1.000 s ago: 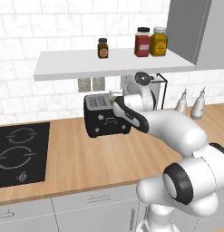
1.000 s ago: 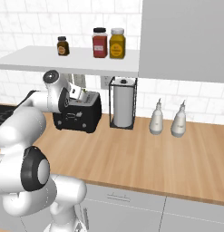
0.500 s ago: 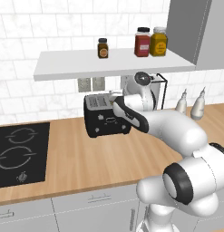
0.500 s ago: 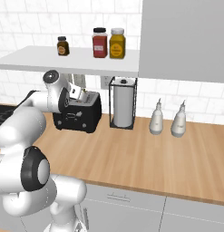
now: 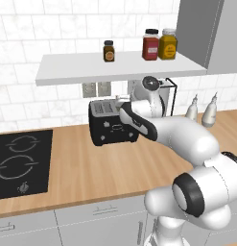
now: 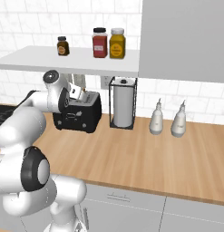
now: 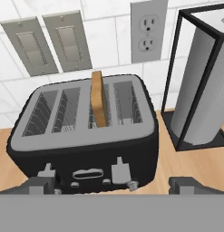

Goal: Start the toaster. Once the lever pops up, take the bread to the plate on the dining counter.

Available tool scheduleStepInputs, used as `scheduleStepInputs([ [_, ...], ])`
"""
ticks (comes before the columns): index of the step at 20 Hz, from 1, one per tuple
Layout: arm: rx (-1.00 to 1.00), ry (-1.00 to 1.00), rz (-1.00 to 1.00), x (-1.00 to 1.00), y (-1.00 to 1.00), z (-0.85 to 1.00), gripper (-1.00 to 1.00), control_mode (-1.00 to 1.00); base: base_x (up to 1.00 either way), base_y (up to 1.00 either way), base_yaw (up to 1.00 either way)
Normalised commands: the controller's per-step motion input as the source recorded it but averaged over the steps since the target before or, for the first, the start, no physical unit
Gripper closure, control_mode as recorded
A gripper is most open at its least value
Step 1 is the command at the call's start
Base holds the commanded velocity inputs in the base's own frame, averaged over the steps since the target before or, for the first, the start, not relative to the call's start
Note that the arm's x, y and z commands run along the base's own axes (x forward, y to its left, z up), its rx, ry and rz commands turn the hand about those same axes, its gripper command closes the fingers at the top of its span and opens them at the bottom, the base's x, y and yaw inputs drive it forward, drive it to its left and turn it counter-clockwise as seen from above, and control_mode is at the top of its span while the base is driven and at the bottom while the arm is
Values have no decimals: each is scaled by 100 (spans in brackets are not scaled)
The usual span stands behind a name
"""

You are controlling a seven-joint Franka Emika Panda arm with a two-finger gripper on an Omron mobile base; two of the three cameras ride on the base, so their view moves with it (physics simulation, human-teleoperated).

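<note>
Wooden bench (image 5: 91, 166) is carrying the black boxy toaster (image 7: 86, 136); your hand (image 7: 111, 186), fingers apart, is hovering just before its front levers, tan bread slice (image 7: 99, 99) standing in a slot beyond.

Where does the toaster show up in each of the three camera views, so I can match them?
Left base view: toaster at centre, on the wooden counter, partly behind the arm.
Right base view: toaster left of centre, just left of the paper towel roll.
Hand view: toaster centre, bread upright in a slot.
Shared landmark: the paper towel roll.
</note>
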Motion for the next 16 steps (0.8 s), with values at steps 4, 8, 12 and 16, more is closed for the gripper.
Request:
scheduleStepInputs([
  [4,0,-10,0,-18,2,0,-100,-100,0,0,0],
  [8,0,-3,0,-13,6,0,-100,-100,0,0,0],
  [12,0,0,0,-1,4,0,-100,-100,0,0,0],
  [16,0,1,0,0,11,0,-100,-100,0,0,0],
])
